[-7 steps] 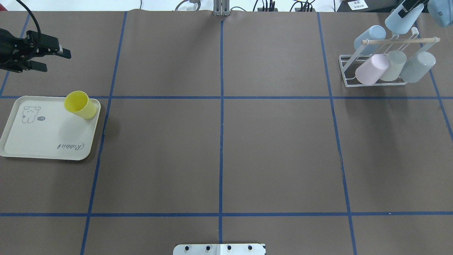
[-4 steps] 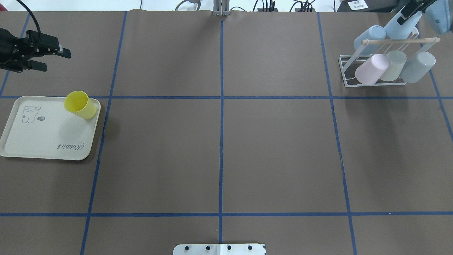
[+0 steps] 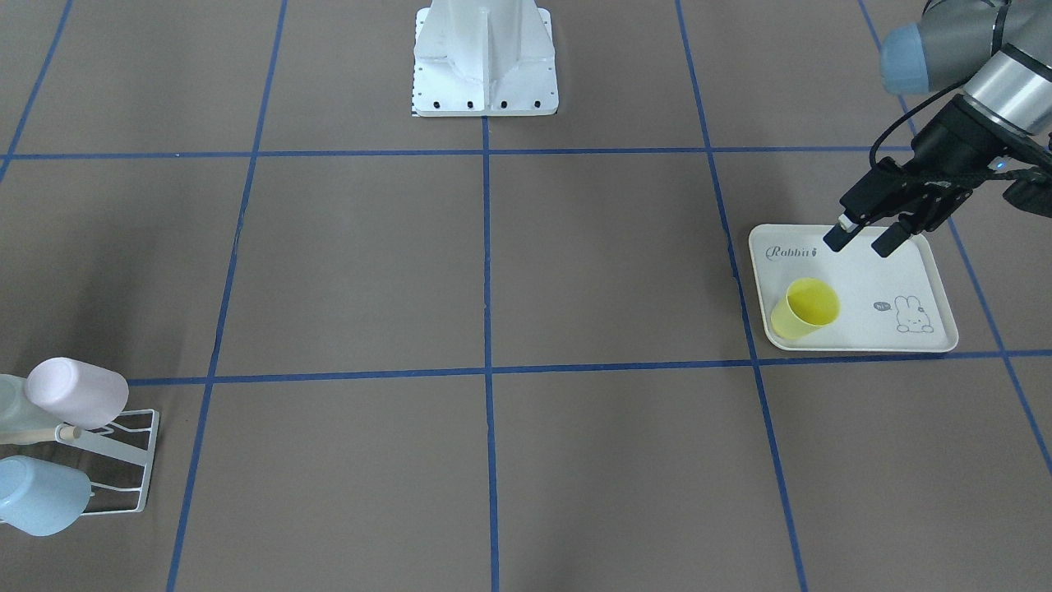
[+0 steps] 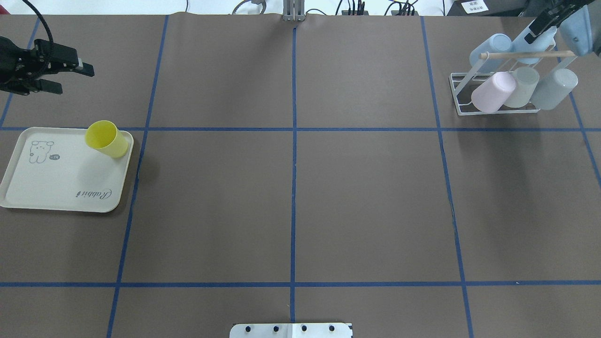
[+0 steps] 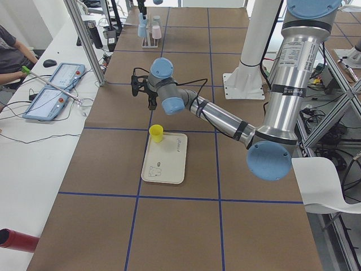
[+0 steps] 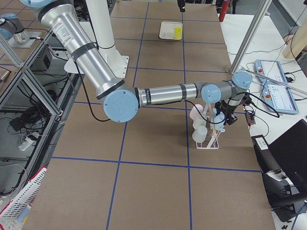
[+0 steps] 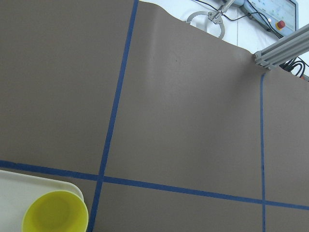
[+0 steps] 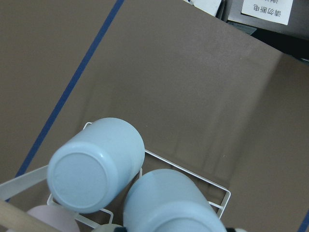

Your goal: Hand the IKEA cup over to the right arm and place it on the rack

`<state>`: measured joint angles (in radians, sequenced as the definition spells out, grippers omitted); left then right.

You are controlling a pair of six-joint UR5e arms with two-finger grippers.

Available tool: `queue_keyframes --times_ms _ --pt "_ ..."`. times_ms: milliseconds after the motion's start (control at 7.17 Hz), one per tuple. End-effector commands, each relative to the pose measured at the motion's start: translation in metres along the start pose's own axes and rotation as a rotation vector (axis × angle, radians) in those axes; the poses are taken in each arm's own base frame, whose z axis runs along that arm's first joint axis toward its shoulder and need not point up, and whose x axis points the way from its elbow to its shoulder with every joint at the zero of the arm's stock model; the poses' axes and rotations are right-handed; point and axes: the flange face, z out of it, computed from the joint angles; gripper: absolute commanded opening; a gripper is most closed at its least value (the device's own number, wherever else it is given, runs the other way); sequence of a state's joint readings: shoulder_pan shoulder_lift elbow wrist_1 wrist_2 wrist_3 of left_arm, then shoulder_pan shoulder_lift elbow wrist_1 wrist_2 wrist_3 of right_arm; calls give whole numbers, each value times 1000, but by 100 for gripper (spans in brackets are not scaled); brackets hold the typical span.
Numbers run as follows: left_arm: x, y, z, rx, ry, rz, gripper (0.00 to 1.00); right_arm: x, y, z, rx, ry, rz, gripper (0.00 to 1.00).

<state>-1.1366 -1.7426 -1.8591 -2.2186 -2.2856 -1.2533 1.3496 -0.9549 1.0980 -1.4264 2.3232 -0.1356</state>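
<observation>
Overall: brown mat [image 4: 366, 197], blue tape grid [image 4: 293, 211], rack [image 4: 516, 55]; white desk [image 5: 39, 164] alongside.

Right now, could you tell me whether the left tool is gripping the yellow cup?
No, the yellow cup stands free on the tray, and the left tool hangs open, apart from it.

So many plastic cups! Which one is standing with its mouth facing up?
The yellow cup, on a corner of the cream tray. The pastel cups at the white wire rack are all tipped over, bottoms showing.
</observation>
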Motion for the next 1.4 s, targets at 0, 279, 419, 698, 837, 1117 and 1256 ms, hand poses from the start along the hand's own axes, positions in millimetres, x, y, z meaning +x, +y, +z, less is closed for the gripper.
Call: queue_keyframes --times_ms 0,279,419,698,837,1117,1256 --pt "0 0 -1 1 0 -1 100 -4 -1 7 -10 8 -3 63" --pt "-1 0 -2 3 1 0 100 -12 -4 16 -22 25 -11 95" --pt "-1 0 -2 3 0 -1 100 -14 -5 16 -22 24 -13 98" --pt "-14 2 -1 -2 -18 40 100 -17 -10 11 -13 26 -14 98" --pt "-34 4 -2 -5 -41 89 100 -22 -18 1 4 26 -21 98" --pt "-88 9 -11 -5 -116 175 100 -32 -29 -27 47 -11 2 98" --pt "-97 8 -4 -8 -186 161 100 -33 -29 -35 62 -55 7 98"
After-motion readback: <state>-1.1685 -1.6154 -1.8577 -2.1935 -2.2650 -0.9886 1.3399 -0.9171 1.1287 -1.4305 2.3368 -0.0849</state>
